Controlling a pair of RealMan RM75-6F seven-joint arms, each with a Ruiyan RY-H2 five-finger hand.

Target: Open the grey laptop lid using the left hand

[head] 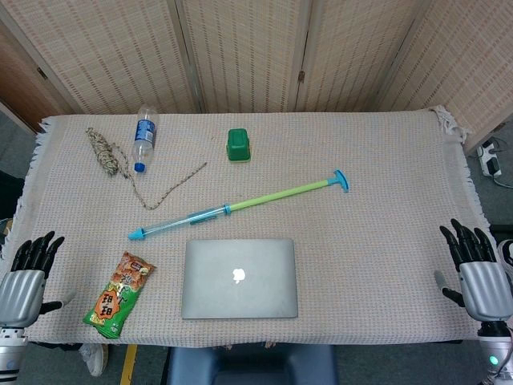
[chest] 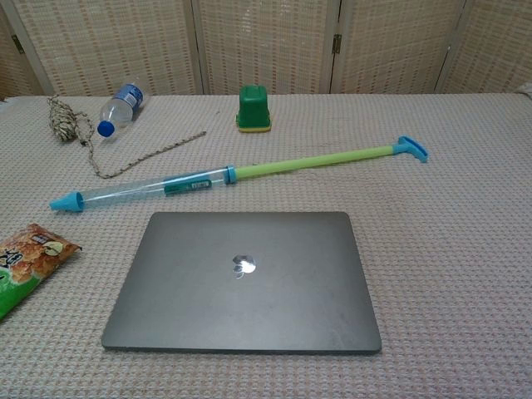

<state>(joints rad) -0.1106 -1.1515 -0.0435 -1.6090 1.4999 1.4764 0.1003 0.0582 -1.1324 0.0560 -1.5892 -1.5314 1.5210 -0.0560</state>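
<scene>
The grey laptop (head: 239, 277) (chest: 242, 278) lies flat with its lid down near the table's front edge, logo facing up. My left hand (head: 24, 277) hovers at the table's left front corner, fingers apart and holding nothing, well left of the laptop. At the right front corner my right hand (head: 477, 269) is likewise spread and empty. Neither hand shows in the chest view.
A long green and blue pump tube (head: 240, 204) (chest: 237, 174) lies diagonally just behind the laptop. A snack bag (head: 120, 294) (chest: 25, 264) sits left of it. Further back are a water bottle (head: 143, 136), a coil of rope (head: 108, 152) and a green cup (head: 239, 145).
</scene>
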